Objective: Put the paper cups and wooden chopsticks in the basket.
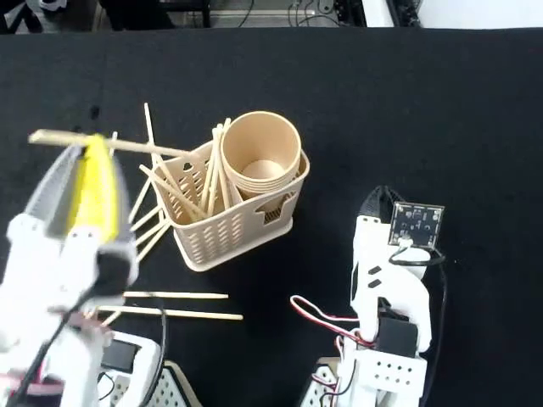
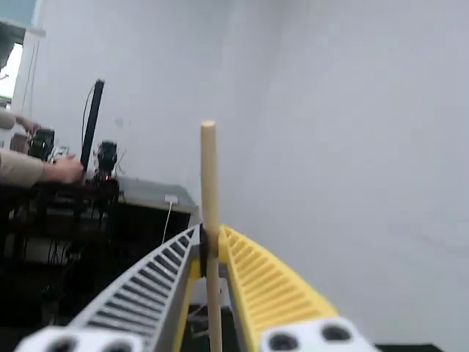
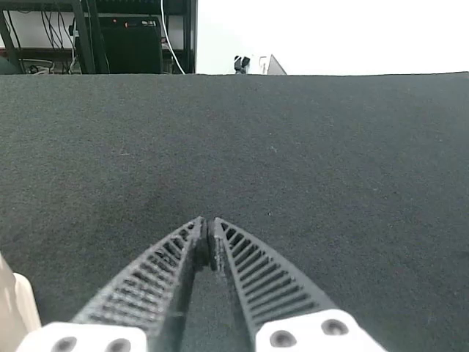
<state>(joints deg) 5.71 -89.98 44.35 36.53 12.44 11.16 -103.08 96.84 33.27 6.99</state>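
A beige slotted basket (image 1: 233, 227) stands mid-table with stacked paper cups (image 1: 261, 157) in its right part and several wooden chopsticks (image 1: 212, 174) upright in its left part. More chopsticks (image 1: 146, 222) lie on the cloth to its left. Two chopsticks (image 1: 174, 304) lie flat on the cloth in front of it. My left gripper (image 1: 89, 146), with one yellow finger, hangs raised left of the basket, shut on a single chopstick (image 1: 136, 146) held crosswise; that chopstick (image 2: 208, 176) sticks out past the fingertips of the left gripper (image 2: 209, 246). My right gripper (image 3: 207, 229) is shut on nothing, low over bare cloth at the right (image 1: 382, 202).
Black cloth (image 1: 407, 110) covers the whole table. The right arm's white body (image 1: 390, 288) stands right of the basket. Shelving and cables (image 3: 110, 37) lie beyond the table's far edge.
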